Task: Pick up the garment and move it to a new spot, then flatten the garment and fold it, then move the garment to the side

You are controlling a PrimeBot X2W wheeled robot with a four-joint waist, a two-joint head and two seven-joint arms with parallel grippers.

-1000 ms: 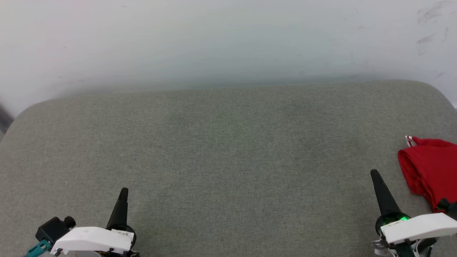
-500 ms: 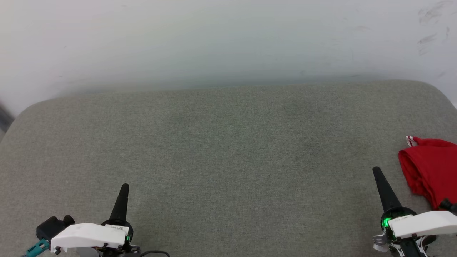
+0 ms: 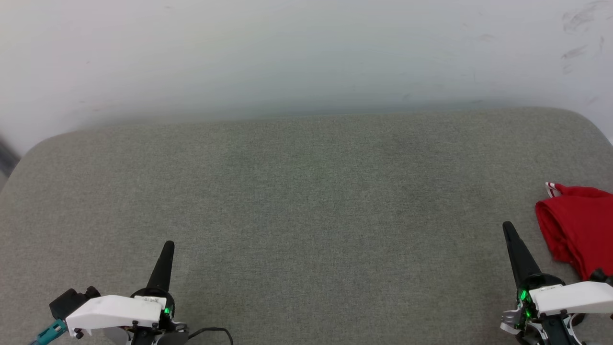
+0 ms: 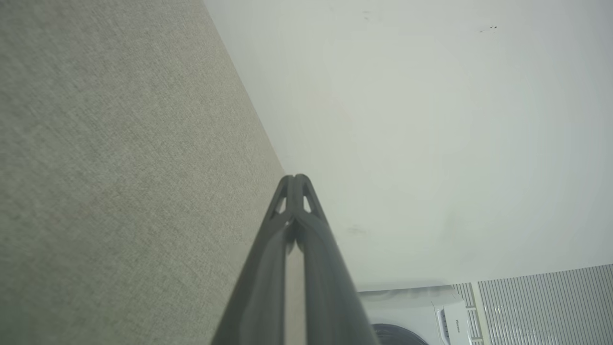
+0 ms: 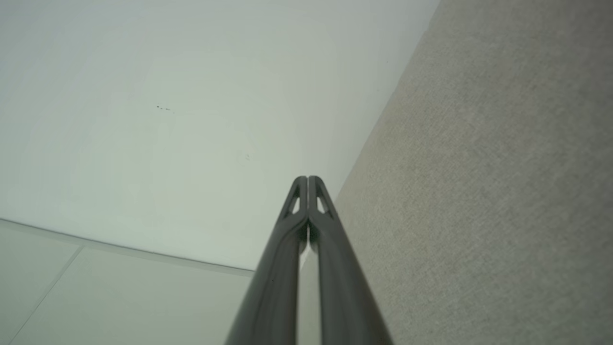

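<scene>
Left hand (image 3: 167, 247) low at the near left of the grey upholstered pad (image 3: 306, 206). Its fingers point away toward the white wall (image 3: 306, 52) and lean slightly right. In the left wrist view the hand (image 4: 296, 180) is clenched, the two dark fingertips pressed together with nothing between them. The pad runs down that view's left side and the wall fills the rest.

Right hand (image 3: 506, 227) low at the near right, fingers leaning slightly left. In the right wrist view it (image 5: 307, 179) is clenched too, tips touching and empty, with the pad on the right side of that view. A green light (image 3: 525, 295) glows at its wrist.

The garment (image 3: 577, 230) lies folded over on the pad at the far right, just beside the right hand and apart from it. A bit of red-and-white striped trim (image 3: 550, 188) shows at its far corner.

Hard to read:
- The garment is cut off by the head view's right edge.
- Its near end is hidden behind the right arm's white wrist housing (image 3: 572, 296).
- The garment is folded over, which hides its full shape.
- The head view shows each hand as a single dark spike.
- A white washing machine (image 4: 412, 311) is cut off at the bottom edge of the left wrist view, beside a slatted panel (image 4: 541, 302).
</scene>
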